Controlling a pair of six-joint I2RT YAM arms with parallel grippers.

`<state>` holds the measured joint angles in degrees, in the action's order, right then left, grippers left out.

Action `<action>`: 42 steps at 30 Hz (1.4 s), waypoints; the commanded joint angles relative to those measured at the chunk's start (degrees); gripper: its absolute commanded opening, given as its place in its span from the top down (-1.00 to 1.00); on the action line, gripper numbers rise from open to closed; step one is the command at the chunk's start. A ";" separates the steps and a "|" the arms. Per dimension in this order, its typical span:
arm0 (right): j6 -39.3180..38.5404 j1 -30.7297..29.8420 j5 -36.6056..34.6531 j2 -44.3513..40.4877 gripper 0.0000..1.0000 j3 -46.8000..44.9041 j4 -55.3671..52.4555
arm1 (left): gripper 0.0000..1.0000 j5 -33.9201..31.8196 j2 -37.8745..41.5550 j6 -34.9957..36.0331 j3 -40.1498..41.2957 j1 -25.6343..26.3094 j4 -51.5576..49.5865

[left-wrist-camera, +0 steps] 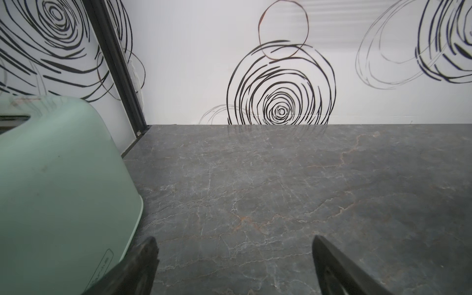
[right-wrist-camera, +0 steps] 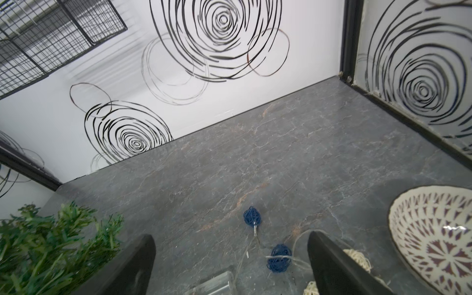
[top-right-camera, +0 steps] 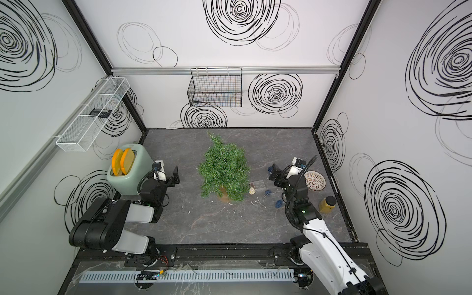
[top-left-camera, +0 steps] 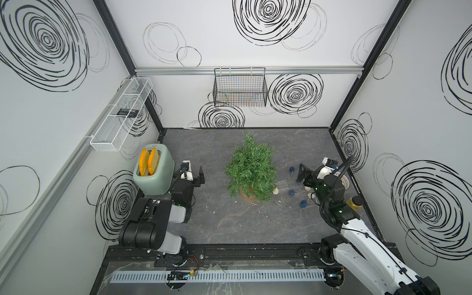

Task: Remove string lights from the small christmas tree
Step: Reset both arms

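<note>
The small christmas tree (top-left-camera: 251, 171) (top-right-camera: 224, 171) stands upright mid-table, its green branches at the edge of the right wrist view (right-wrist-camera: 51, 250). No ball shows among its branches. The string lights (top-left-camera: 290, 192) (top-right-camera: 267, 192) lie on the table to its right, blue balls (right-wrist-camera: 252, 216) and cream balls (right-wrist-camera: 356, 255) on a thin pale wire. My right gripper (top-left-camera: 302, 176) (top-right-camera: 274, 173) (right-wrist-camera: 231, 237) hangs open well above them, holding nothing. My left gripper (top-left-camera: 198, 176) (left-wrist-camera: 233, 238) is open and empty beside the toaster, far from the tree.
A mint toaster (top-left-camera: 153, 173) (left-wrist-camera: 63, 191) holding two orange slices stands at the left. A cream patterned bowl (top-right-camera: 314, 180) (right-wrist-camera: 434, 237) and a yellow jar (top-right-camera: 327, 204) sit by the right wall. A clear small box (top-left-camera: 284, 184) lies among the lights. A black wire basket (top-left-camera: 240, 89) hangs on the back wall.
</note>
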<state>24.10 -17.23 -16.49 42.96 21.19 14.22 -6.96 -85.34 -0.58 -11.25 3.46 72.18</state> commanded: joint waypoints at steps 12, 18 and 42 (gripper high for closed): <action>-15.05 17.01 3.75 24.62 -0.95 -8.49 37.65 | -0.92 -2.40 -0.19 0.32 1.12 1.01 7.62; -19.67 15.29 6.11 38.90 -0.95 -7.35 48.83 | -0.92 -2.50 -0.18 0.34 1.09 1.11 7.63; -19.79 17.22 12.13 41.66 -0.95 -6.22 48.47 | -0.92 -1.39 -0.27 0.06 0.52 0.45 6.57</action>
<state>4.99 -0.45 -5.21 84.97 14.11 59.96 -8.91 -85.36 -0.58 -10.61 4.23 75.07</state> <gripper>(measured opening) 0.974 0.962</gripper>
